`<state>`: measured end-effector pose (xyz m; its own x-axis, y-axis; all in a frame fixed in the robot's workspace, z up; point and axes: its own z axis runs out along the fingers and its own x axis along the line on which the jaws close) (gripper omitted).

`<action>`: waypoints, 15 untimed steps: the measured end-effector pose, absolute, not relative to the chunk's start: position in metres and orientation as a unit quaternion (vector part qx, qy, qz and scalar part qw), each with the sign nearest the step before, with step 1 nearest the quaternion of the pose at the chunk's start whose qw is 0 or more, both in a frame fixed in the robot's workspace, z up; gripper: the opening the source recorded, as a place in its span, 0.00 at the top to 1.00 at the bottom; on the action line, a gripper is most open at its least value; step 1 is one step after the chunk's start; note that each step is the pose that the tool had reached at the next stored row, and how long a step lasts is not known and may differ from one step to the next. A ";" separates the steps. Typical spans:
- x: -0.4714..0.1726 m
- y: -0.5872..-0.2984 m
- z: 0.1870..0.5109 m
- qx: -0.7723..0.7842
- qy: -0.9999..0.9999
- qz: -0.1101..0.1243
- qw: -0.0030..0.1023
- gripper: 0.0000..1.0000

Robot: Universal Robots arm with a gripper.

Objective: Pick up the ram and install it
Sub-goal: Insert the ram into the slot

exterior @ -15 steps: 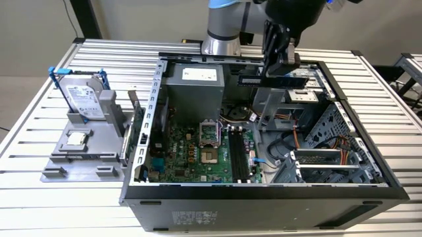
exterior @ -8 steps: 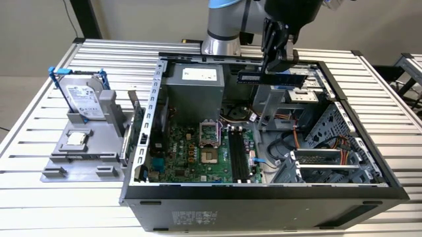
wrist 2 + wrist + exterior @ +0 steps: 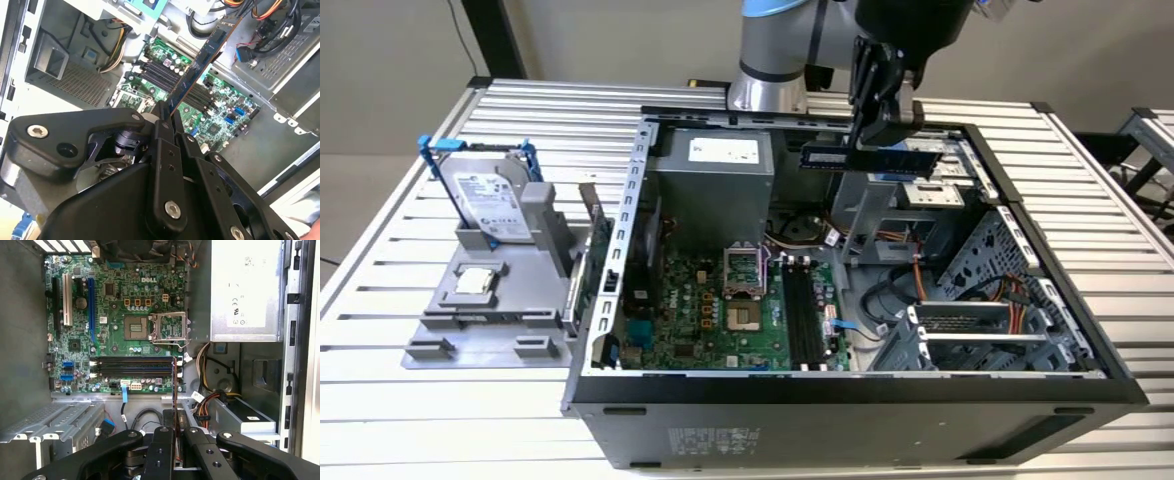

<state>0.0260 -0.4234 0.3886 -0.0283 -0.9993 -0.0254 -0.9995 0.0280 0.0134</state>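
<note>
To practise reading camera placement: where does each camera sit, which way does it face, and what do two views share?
Exterior view: off the arm, above the computer case, looking down into it; the arm and fingers, shut on the ram, show.
First wrist view: on the wrist, facing straight down at the motherboard, past the fingers.
Second wrist view: on the wrist, facing slantwise down past the fingers.
Both wrist views share the ram and slots.
</note>
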 end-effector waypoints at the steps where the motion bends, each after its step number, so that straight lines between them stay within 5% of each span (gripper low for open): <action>1: 0.026 -0.423 0.389 -0.697 0.717 0.014 0.004 1.00; 15: 0.026 -0.423 0.389 -0.673 0.740 0.013 0.005 1.00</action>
<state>0.0260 -0.4233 0.3886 -0.0947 -0.9952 -0.0253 -0.9954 0.0944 0.0134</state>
